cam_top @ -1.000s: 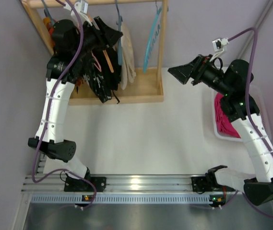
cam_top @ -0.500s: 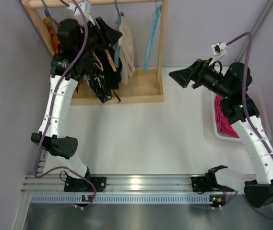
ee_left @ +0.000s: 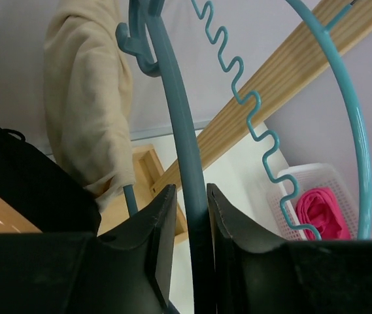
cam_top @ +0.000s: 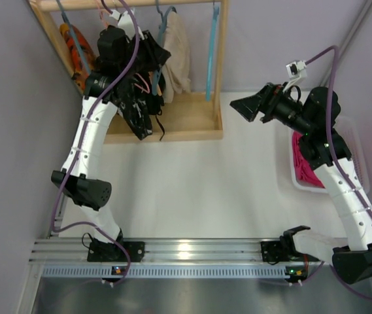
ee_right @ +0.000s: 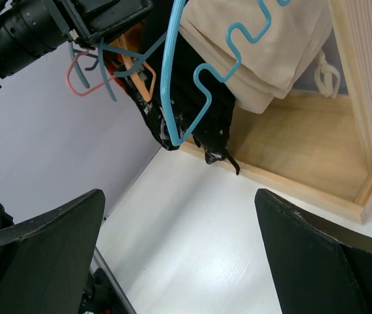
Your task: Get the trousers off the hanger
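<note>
The left gripper (ee_left: 189, 191) has moved down and further into the rack (cam_top: 220, 65) and narrowed from spread to pinching the teal hanger (ee_left: 172, 118), steadying it. The cream trousers (ee_left: 87, 98), apparently its load, hang just right of the fingers (ee_left: 153, 235). The right gripper (ee_right: 179, 193) stays spread wide.

Seen from above, the left arm (cam_top: 114, 46) covers much of the black trousers (cam_top: 141, 121) at 11 o'clock, and its end effector (cam_top: 152, 55) is lost among the clothes. The rack (cam_top: 186, 121) runs off the 12 o'clock edge. In the left wrist view the teal hanger (ee_left: 172, 98) is cut off at the top, and whether the fingers (ee_left: 146, 242) press it is unclear. The right arm (cam_top: 329, 150) hides part of the basket (cam_top: 301, 188) at 3 o'clock.
</note>
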Controlling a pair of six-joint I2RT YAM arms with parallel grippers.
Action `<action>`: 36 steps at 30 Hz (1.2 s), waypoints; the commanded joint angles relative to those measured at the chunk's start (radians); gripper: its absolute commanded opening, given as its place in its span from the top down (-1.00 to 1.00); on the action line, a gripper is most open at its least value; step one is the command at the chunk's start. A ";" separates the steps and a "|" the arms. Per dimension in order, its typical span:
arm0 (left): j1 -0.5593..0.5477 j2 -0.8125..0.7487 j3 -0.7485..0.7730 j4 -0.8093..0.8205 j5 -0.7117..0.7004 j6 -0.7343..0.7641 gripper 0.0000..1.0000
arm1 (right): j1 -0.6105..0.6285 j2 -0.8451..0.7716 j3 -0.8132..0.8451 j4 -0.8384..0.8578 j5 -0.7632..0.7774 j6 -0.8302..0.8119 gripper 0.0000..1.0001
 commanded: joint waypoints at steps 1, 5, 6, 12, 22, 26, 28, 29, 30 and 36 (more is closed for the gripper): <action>0.003 0.009 0.043 -0.012 -0.046 0.033 0.40 | -0.015 -0.025 -0.002 0.041 -0.009 -0.018 -0.99; 0.003 0.012 0.067 -0.011 -0.055 0.022 1.00 | -0.017 -0.025 -0.007 0.044 -0.012 -0.018 -0.99; 0.003 0.018 0.087 -0.008 -0.053 0.021 1.00 | -0.015 -0.025 -0.010 0.044 -0.012 -0.018 -0.99; 0.001 -0.004 0.113 0.098 -0.035 -0.005 1.00 | -0.015 -0.039 -0.024 0.055 -0.014 -0.018 -0.99; -0.029 -0.083 0.081 0.339 -0.006 -0.107 1.00 | -0.017 -0.065 -0.052 0.072 -0.015 -0.012 -0.99; -0.049 -0.106 0.069 0.350 0.000 -0.114 1.00 | -0.017 -0.073 -0.053 0.069 -0.012 -0.021 -0.99; -0.057 -0.122 0.055 0.350 -0.003 -0.102 1.00 | -0.017 -0.076 -0.058 0.067 -0.007 -0.024 -0.99; -0.066 -0.129 0.040 0.354 0.005 -0.096 1.00 | -0.017 -0.077 -0.062 0.067 -0.007 -0.027 -0.99; -0.069 -0.146 0.032 0.367 0.014 -0.085 1.00 | -0.018 -0.080 -0.064 0.067 -0.007 -0.030 -0.99; -0.111 -0.189 -0.016 0.399 -0.001 -0.028 1.00 | -0.017 -0.080 -0.075 0.072 -0.009 -0.027 -0.99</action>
